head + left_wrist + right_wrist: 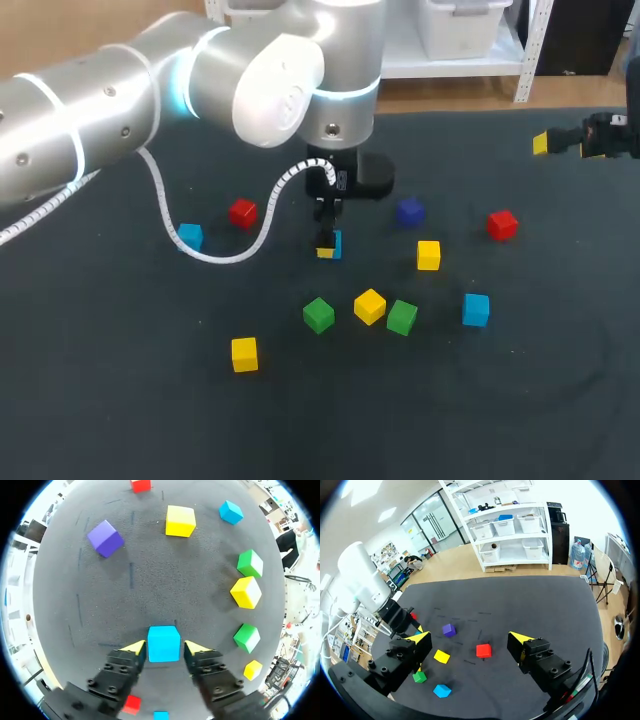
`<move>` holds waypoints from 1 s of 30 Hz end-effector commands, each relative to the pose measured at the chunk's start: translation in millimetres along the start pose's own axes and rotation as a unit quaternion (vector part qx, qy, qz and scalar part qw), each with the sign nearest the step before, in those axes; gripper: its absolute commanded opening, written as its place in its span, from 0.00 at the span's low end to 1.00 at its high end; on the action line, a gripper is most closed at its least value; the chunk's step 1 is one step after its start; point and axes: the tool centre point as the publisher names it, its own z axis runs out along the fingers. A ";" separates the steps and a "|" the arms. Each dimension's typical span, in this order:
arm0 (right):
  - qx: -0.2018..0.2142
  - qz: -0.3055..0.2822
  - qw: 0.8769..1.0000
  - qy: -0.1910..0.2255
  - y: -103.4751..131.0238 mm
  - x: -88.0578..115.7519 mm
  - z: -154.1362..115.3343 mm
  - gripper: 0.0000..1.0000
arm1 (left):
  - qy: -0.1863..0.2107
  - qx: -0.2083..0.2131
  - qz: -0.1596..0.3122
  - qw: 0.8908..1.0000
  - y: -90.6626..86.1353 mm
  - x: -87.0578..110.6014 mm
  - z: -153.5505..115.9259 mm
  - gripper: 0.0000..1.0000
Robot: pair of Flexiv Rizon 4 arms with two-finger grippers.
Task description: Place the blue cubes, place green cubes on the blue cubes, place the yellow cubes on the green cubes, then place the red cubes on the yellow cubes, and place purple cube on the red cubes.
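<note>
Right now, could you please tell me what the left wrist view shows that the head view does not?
Only the left wrist view: the whole top of the blue cube between the left gripper's open fingers, with a narrow gap on each side. Only the head view: the right gripper at the table's far right edge. Both: that blue cube, the purple cube and the two green cubes.

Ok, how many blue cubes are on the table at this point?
3. One sits between the left gripper's fingers, one lies by the white cable, one is to the right of a green cube. The left arm may hide more.
</note>
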 end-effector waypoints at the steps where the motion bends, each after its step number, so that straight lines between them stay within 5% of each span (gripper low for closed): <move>1: 0.001 0.000 1.000 0.000 0.5 0.2 0.1 1.00 | 0.002 0.006 0.001 1.000 4.5 -0.1 -0.7 1.00; 13: 0.001 0.000 1.000 0.000 0.5 0.2 0.1 1.00 | 0.008 -0.009 -0.016 1.000 -4.1 19.3 -25.3 1.00; 30: 0.001 0.000 1.000 0.000 0.5 0.2 0.1 1.00 | 0.002 -0.034 -0.063 0.997 -32.0 113.6 -42.0 1.00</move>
